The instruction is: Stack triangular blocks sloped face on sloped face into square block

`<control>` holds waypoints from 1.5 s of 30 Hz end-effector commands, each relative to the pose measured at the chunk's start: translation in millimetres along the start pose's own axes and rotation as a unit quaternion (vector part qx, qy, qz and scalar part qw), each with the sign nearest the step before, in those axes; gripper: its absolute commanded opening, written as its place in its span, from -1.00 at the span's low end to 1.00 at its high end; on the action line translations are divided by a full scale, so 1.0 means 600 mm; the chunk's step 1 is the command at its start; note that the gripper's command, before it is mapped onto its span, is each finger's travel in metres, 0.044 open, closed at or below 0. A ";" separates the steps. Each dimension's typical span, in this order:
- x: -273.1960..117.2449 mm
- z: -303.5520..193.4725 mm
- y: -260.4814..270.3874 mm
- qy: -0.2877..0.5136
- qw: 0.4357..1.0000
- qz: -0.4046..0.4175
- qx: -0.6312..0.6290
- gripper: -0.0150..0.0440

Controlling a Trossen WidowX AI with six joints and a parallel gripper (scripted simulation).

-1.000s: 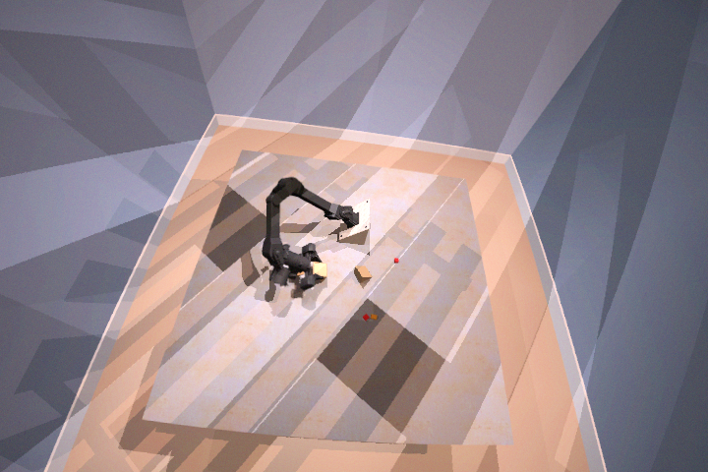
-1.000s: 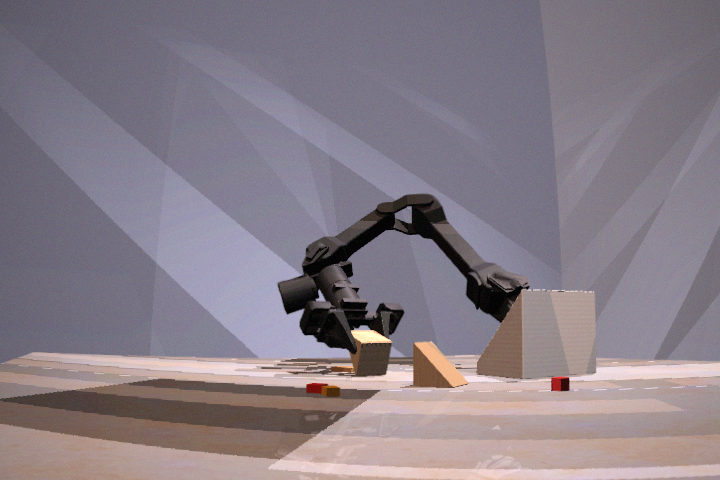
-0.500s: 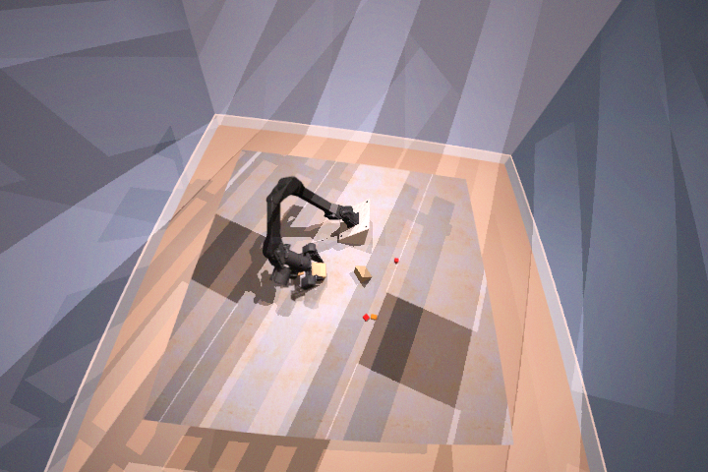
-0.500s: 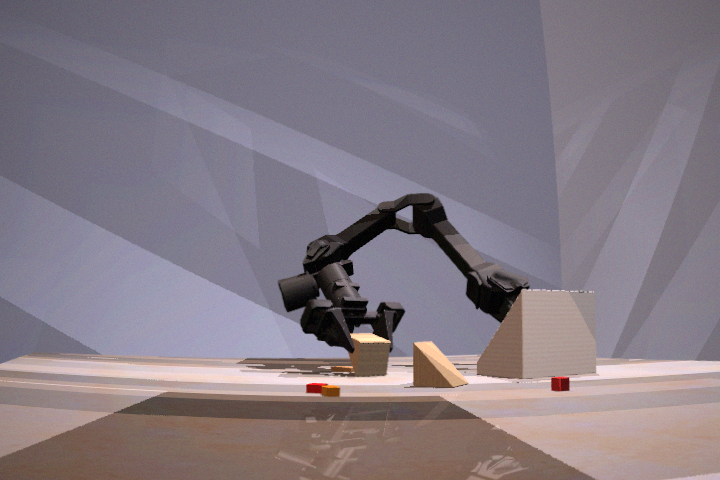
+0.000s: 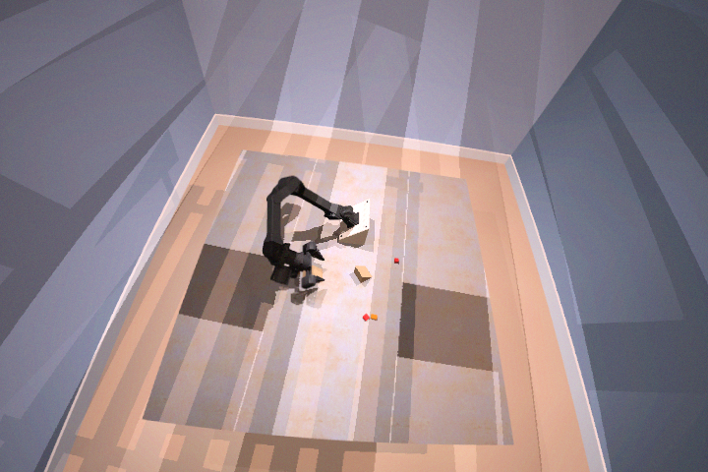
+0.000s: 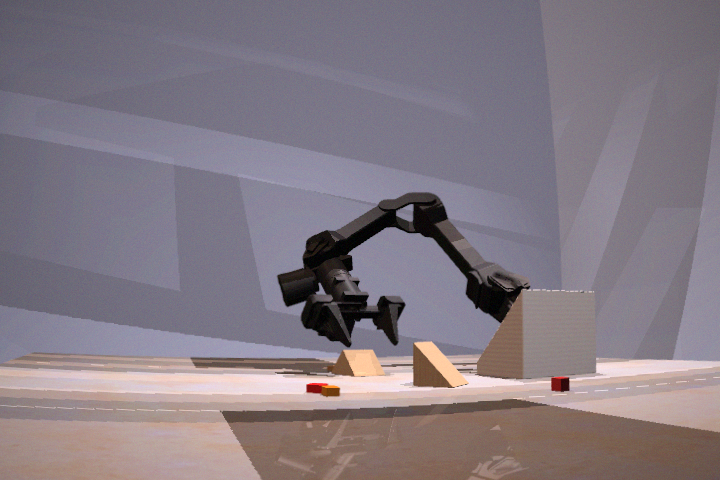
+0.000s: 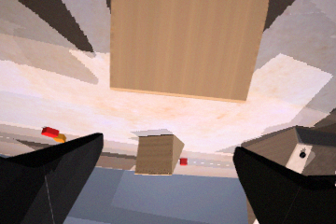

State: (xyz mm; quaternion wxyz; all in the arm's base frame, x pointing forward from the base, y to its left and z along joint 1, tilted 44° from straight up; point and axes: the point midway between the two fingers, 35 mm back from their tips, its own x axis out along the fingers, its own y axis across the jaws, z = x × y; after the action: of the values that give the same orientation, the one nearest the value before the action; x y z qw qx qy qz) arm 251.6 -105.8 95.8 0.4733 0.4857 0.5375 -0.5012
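Observation:
One wooden triangular block rests on the table with a ridge upward; which face is down I cannot tell. My gripper is wide open and empty. Its fingertips are above and near this block, with a gap to it in the exterior view. The other triangular block stands apart on the table, its slope falling to the right in the exterior view from an upright left side. The blocks do not touch each other.
The arm's base sits on a grey wedge-shaped mount. A red cube lies beyond the second block. A red piece and an orange piece lie close together.

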 end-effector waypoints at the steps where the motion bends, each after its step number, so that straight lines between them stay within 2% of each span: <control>1: -0.052 -0.052 0.007 -0.003 1.000 0.007 -0.004 1.00; 4: -0.098 -0.105 -0.001 -0.001 1.000 0.007 -0.005 1.00; 9: -0.097 -0.105 0.002 -0.010 0.999 0.011 -0.028 1.00; 12: -0.061 -0.103 -0.010 -0.061 0.980 -0.067 -0.175 1.00; 15: -0.026 -0.099 -0.026 -0.109 0.907 -0.180 -0.365 1.00; 17: -0.010 -0.095 -0.033 -0.127 0.827 -0.257 -0.484 1.00; 20: 0.005 -0.091 -0.038 -0.135 0.665 -0.372 -0.634 1.00; 24: 0.012 -0.093 -0.028 -0.110 0.385 -0.512 -0.760 1.00; 27: 0.014 -0.106 -0.011 -0.067 0.148 -0.600 -0.783 1.00; 28: 0.015 -0.112 -0.005 -0.052 0.084 -0.620 -0.778 1.00; 29: 0.015 -0.116 -0.001 -0.043 0.045 -0.631 -0.773 1.00; 30: 0.015 -0.117 0.000 -0.040 0.032 -0.635 -0.771 1.00; 45: 0.015 -0.117 0.000 -0.040 0.032 -0.635 -0.771 1.00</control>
State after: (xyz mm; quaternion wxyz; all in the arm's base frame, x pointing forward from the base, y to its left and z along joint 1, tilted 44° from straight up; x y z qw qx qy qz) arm 247.0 -34.7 89.7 0.1469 -0.6839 0.7127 0.0518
